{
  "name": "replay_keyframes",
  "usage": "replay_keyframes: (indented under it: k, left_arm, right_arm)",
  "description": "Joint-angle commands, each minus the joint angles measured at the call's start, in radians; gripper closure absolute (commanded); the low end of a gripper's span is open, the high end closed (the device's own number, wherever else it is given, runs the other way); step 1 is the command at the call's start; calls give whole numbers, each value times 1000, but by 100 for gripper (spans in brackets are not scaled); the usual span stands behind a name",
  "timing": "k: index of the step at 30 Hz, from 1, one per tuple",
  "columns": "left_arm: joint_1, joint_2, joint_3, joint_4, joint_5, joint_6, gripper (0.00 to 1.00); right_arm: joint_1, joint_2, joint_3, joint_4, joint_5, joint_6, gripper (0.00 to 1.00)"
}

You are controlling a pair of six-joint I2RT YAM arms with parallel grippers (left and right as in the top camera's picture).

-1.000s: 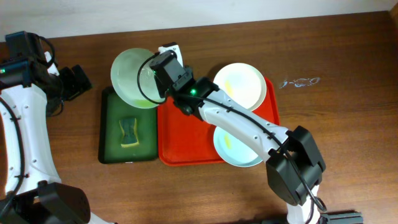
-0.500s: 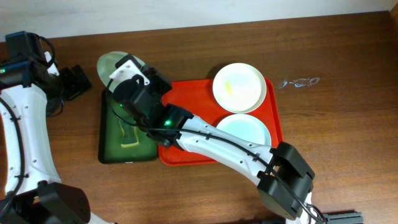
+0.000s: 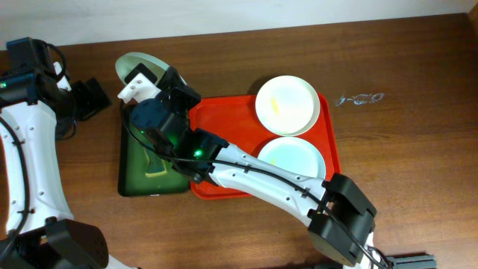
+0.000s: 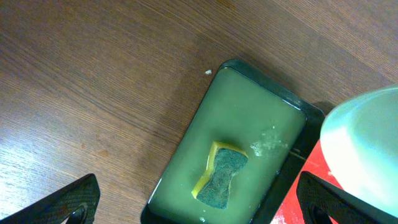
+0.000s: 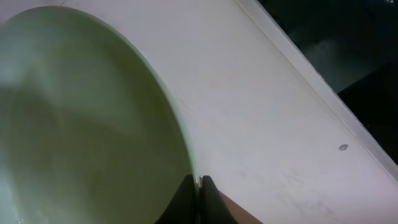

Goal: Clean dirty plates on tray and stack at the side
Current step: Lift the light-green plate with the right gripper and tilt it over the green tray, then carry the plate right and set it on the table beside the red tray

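Note:
My right gripper (image 3: 143,84) is shut on the rim of a pale mint plate (image 3: 133,64) and holds it tilted on edge above the far end of the dark green tray (image 3: 124,153). In the right wrist view the fingers (image 5: 199,186) pinch the plate's edge (image 5: 81,124). The red tray (image 3: 231,119) holds a cream-white plate (image 3: 287,104) at the back and a second mint plate (image 3: 293,157) in front. My left gripper (image 3: 93,97) is wide open and empty, left of the green tray. Its fingers (image 4: 198,186) frame the green tray.
The green tray (image 4: 249,118) holds a yellow-and-green sponge (image 4: 222,180), which also shows under my right arm in the overhead view (image 3: 154,167). Bare wooden table lies left of the green tray and right of the red tray.
My right arm has swung left with the mint plate, from the red tray's back-left corner to above the green tray. The plate now stands more on edge. The left arm has not moved.

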State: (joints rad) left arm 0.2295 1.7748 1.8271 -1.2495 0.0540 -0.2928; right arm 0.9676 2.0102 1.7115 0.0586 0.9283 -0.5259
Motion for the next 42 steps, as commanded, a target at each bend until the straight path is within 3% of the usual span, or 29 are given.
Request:
replay_keyframes:
  k: [1,12,17,23,26,28,30,36,42]
  left_arm:
    - [3,-8,11,-1,10,-10,1]
    - [3,-8,11,-1,10,-10,1]
    - [3,-8,11,-2,10,-10,1]
    - [3,-8,11,-1,10,-10,1]
    - [3,-8,11,-1,10,-10,1]
    - [3,-8,11,-1,10,-10,1]
    - [3,-8,11,-2,10,-10,1]
    - [3,-8,11,-2,10,-10,1]
    - [3,-8,11,-2,10,-10,1]
  right_arm:
    - [8,-27,20,10,30,2,96]
    - [8,-27,20,9,30,3,96]
    - [8,-27,20,-3,30,123,96]
    - [7,-27,20,-17,30,132,96]
    - [3,-27,20,-65,29,279,96]
    - [-16,-27,20,-156,18,462,96]
    - [-37,-27,20,-254,-77,583,96]
    - [-208,-31,21,-536,-642,1020,96]
    - [-563,-96,21,-656,-1271,1040,96]
